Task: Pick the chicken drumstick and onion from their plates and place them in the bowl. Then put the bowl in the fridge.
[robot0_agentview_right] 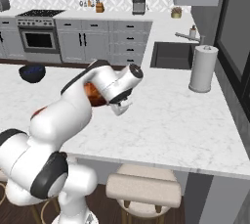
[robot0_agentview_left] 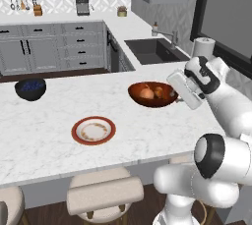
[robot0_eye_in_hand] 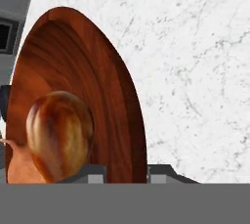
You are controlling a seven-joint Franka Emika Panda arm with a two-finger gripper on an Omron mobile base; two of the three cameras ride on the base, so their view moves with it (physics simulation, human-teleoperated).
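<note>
The wide reddish-brown bowl (robot0_agentview_left: 152,102) is on the marble counter, with the tan onion (robot0_agentview_left: 146,91) and the darker chicken drumstick (robot0_agentview_left: 160,93) inside it. My gripper (robot0_agentview_left: 178,99) reaches in from the right and is shut on the bowl's near rim. In the hand view the bowl's rim (robot0_eye_in_hand: 139,135) runs down between the two fingertips of my gripper (robot0_eye_in_hand: 128,173). There the drumstick's rounded end (robot0_eye_in_hand: 61,135) lies close, with the onion (robot0_eye_in_hand: 19,167) behind it. I cannot tell whether the bowl is off the counter. The cream plate with the red-brown rim (robot0_agentview_left: 93,130) lies bare at the front left.
A small dark blue bowl (robot0_agentview_left: 30,89) stands far left on the counter. A sink (robot0_agentview_left: 155,49) and a paper towel roll (robot0_agentview_right: 202,69) are behind the arm's working spot. A tall dark grey surface, possibly the fridge (robot0_agentview_left: 226,17), rises at the right. Stools (robot0_agentview_left: 103,194) stand below the counter's front edge.
</note>
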